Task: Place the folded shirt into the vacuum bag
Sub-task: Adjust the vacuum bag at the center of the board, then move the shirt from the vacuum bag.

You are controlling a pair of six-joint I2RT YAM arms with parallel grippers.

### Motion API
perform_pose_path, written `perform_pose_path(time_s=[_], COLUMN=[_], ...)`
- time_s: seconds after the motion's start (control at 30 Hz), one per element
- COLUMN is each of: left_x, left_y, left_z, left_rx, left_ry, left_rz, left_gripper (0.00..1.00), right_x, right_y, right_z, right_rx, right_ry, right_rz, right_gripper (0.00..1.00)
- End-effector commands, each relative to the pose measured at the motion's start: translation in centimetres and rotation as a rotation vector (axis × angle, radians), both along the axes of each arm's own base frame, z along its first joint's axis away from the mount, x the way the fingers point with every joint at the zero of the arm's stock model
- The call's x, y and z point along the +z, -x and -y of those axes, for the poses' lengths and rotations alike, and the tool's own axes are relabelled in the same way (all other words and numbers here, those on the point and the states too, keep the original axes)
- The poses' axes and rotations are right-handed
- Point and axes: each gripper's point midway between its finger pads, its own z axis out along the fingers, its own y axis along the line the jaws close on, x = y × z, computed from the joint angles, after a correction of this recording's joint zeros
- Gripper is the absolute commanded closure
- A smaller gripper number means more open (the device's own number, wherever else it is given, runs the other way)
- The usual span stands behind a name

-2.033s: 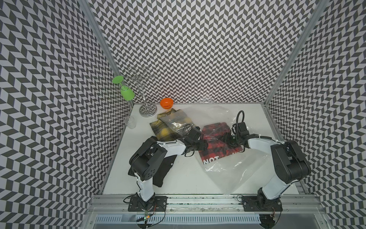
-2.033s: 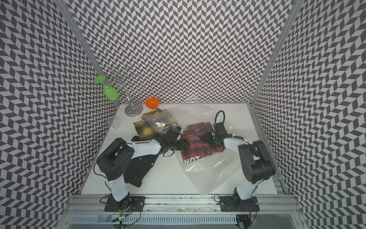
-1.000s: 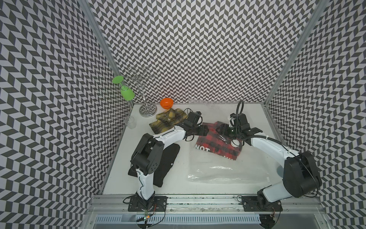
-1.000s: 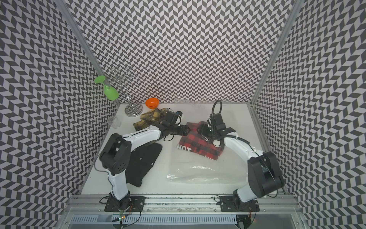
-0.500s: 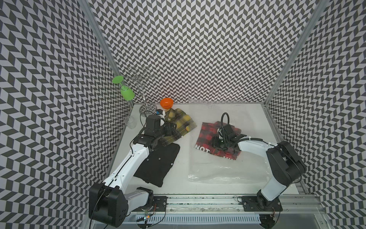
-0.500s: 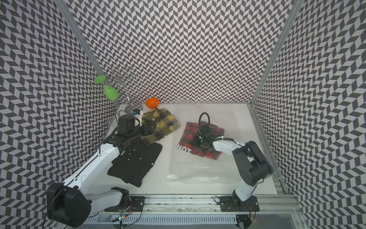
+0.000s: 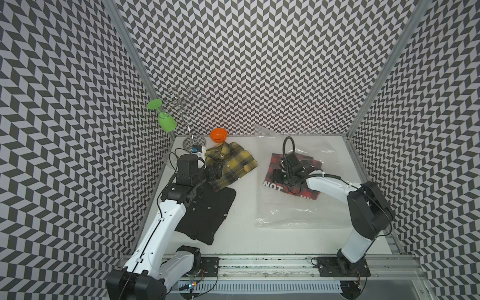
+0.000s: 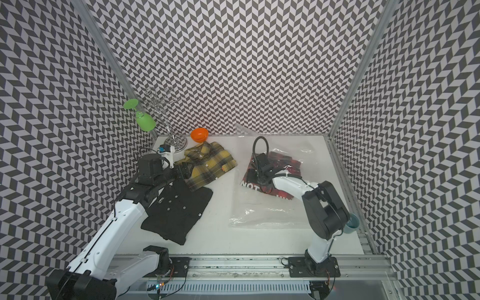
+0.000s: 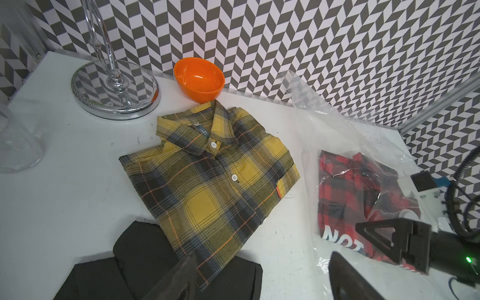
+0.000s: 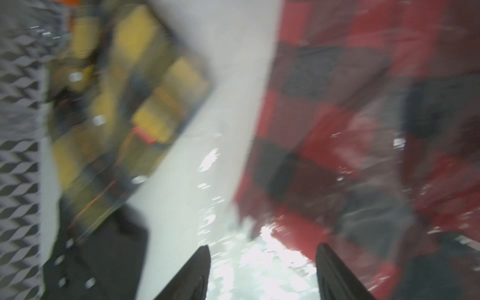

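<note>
The clear vacuum bag (image 7: 285, 213) (image 8: 259, 215) (image 9: 345, 140) lies flat on the right half of the table. A folded red plaid shirt (image 7: 311, 192) (image 8: 293, 166) (image 9: 342, 187) (image 10: 337, 104) lies inside it, towards the back. My right gripper (image 7: 277, 177) (image 8: 250, 177) (image 10: 262, 272) is open, low over that shirt's left edge and the plastic. A folded yellow plaid shirt (image 7: 233, 161) (image 8: 210, 162) (image 9: 213, 187) lies outside the bag at the back left. My left gripper (image 7: 215, 171) (image 8: 185, 170) (image 9: 262, 280) hangs open and empty over its near corner.
A folded black shirt (image 7: 207, 210) (image 8: 176, 210) lies front left, partly under the yellow one. An orange bowl (image 7: 218, 135) (image 9: 198, 78), a chrome glass stand (image 7: 193, 141) (image 9: 114, 88) with a green glass (image 7: 167, 122) stand at the back left. A blue cup (image 8: 352, 224) sits at the right edge.
My left gripper has left the bag and swung left to the yellow shirt. The right gripper has risen over the red shirt's left edge and widened. The bag now lies flat.
</note>
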Motion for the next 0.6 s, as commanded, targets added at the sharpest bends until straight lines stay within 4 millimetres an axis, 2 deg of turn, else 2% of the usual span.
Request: perform_pose_path(time_s=[0.0,0.1,0.23,0.4,0.57], left_x=[3.1,4.3,4.2,4.3,4.3], left_y=[0.2,0.1,-0.3,0.2,1.1], left_z=[-1.8,-3.5,-4.0,-4.7,-4.9], left_rx=[0.078,0.133,0.153,0.192,0.199], left_ry=[0.005,0.004,0.007,0.014,0.017], left_rz=[0.077,0.109,0.094,0.11,0.115], left_gripper=[0.2,0.2,0.2,0.18,0.17], right_x=[2.4,2.5,1.9,0.2,-2.0], right_y=[3.8,6.4,8.4,7.6,7.6], right_z=[-4.1,-8.6,-14.4,-17.9,-19.8], right_rx=[0.054,0.124,0.199,0.177,0.154], right_ry=[-0.094,-0.137,-0.337,-0.408,-0.415], right_rz=[-0.013,-0.052,-0.17,-0.224,-0.281], right_gripper=[0.32,0.31,0.32,0.33,0.34])
